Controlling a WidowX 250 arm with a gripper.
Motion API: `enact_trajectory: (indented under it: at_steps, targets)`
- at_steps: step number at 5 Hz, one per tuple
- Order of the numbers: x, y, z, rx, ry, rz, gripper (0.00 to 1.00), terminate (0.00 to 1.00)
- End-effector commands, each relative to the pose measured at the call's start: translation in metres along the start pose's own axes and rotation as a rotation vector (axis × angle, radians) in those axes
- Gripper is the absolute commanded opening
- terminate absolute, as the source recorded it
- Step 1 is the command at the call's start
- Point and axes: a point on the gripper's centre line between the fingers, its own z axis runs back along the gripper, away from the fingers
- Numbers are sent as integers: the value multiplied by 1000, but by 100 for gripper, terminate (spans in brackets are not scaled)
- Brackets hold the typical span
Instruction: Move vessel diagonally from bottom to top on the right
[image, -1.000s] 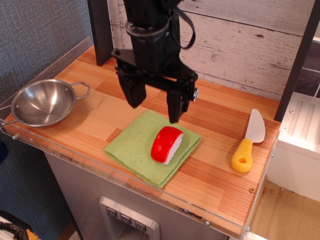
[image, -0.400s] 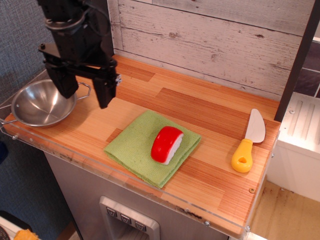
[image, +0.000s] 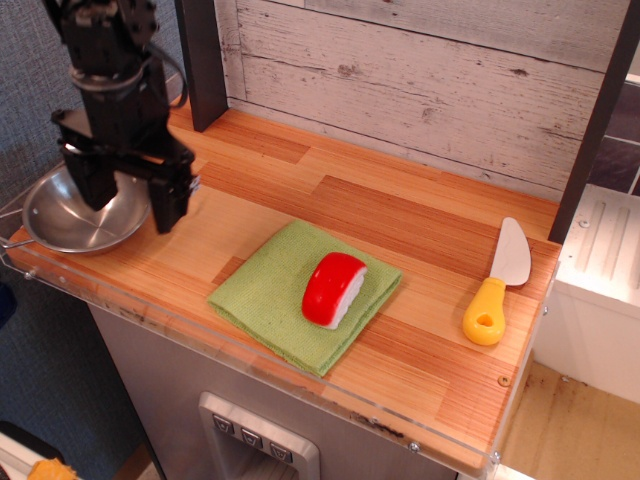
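On the green cloth (image: 300, 292) at the front, a red and white toy piece (image: 333, 289); a yellow-handled knife (image: 497, 285) well apart at right. Further left, the vessel (image: 75, 215) at the table's (image: 400, 215) edge. Over it the gripper (image: 128, 195), fingers spread wide, one above the bowl and one (image: 170, 198) above the counter beside it, clamping nothing.

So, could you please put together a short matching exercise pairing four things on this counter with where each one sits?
Things:
1. vessel
2. green cloth
3. red and white toy food
4. yellow-handled knife

Places:
A. right side of the counter
B. lying on the cloth
C. far left edge, under the open gripper
D. middle front of the counter

Pairs: 1-C, 2-D, 3-B, 4-A
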Motion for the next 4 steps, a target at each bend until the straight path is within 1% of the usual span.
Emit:
enact_trajectory:
  at_steps: [1,2,4]
  targets:
    - [10,29,-14,75,18,32,100,0]
    - [12,32,-23,90,42,33,100,0]
    - [10,29,-37,57,51,52,100,0]
